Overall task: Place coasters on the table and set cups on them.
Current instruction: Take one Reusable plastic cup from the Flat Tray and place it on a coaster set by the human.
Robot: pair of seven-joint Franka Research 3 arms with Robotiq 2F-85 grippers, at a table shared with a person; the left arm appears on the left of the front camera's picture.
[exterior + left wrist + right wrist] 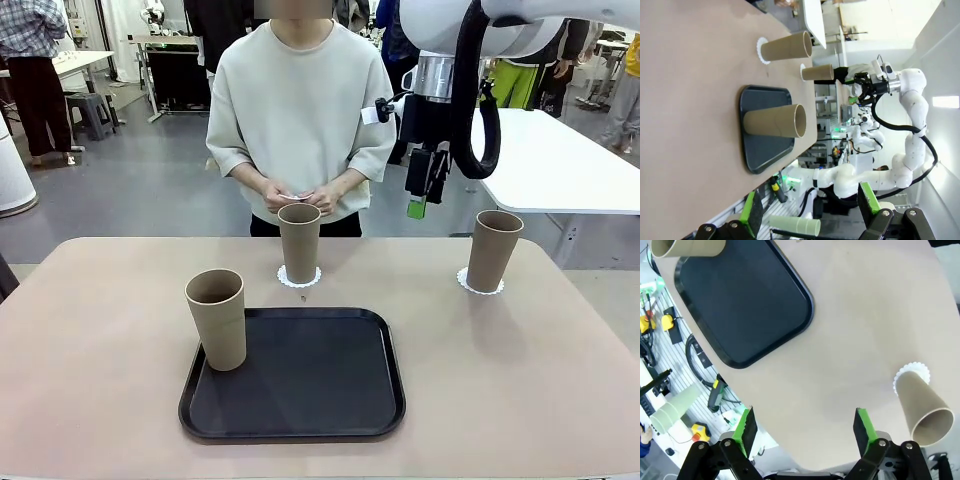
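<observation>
Two down, one to go, by the look of it: the middle cup [299,240] stands upright on a lacy coaster [299,277] near the far edge of the table [100,330], right in front of the person. The right cup [494,248] sits on a second coaster [468,283] well off to the right. The third cup [216,320] stands on the left part of the tray [310,380] with no coaster under it. The person's hands [295,193] pinch something small and white, perhaps the last coaster, though it is too small to say. All three cups are tan, matte and paper-like, tall and tapered, wider at the rim, with no handles. The coasters are thin white paper with scalloped edges peeking out around each base. The tray is a black rounded square with a low raised rim, and the table is smooth, beige and dull. The right gripper [805,427] hangs above the table between the two placed cups, jaws spread, holding nothing. The left gripper [809,205] is also spread and empty, looking across at the tray.
</observation>
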